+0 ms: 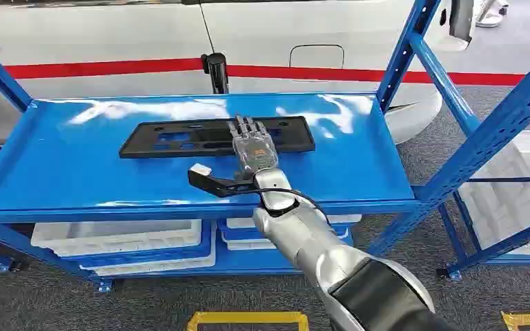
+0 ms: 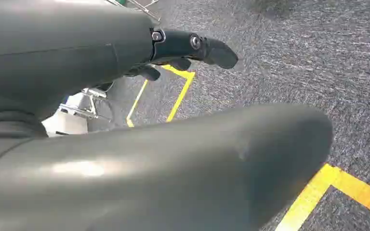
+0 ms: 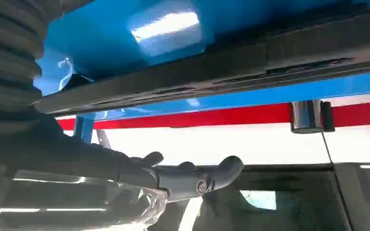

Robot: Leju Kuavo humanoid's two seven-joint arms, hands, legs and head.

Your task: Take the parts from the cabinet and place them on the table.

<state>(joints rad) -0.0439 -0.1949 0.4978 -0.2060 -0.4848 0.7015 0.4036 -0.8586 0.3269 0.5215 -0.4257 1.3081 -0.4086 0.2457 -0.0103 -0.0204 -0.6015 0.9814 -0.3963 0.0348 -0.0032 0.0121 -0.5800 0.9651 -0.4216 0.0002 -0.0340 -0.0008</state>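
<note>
Glossy bright blue shelf [image 1: 55, 158], with a flat black part [image 1: 179, 138] lying on it. Silver right hand [image 1: 252, 148], silver arm. White bins [image 1: 117, 238] underneath. Far behind, a white car body [image 1: 110, 34] carries a red stripe [image 1: 96, 68]. Grey carpet [image 1: 41, 303], yellow floor lines [image 1: 248, 318].

Open blue shelf top, hemmed in by uprights at the right

The blue shelf [image 1: 76, 158] lay bare to the left and along its near edge, giving free passage there. The long black part [image 1: 179, 138] lay across the far middle, with the right hand [image 1: 254, 148] held open above it. Slanted blue uprights [image 1: 404, 55] closed the far right corner, and a second blue rack [image 1: 511, 117] stood just beyond. White bins [image 1: 117, 238] occupied the lower tier.
</note>
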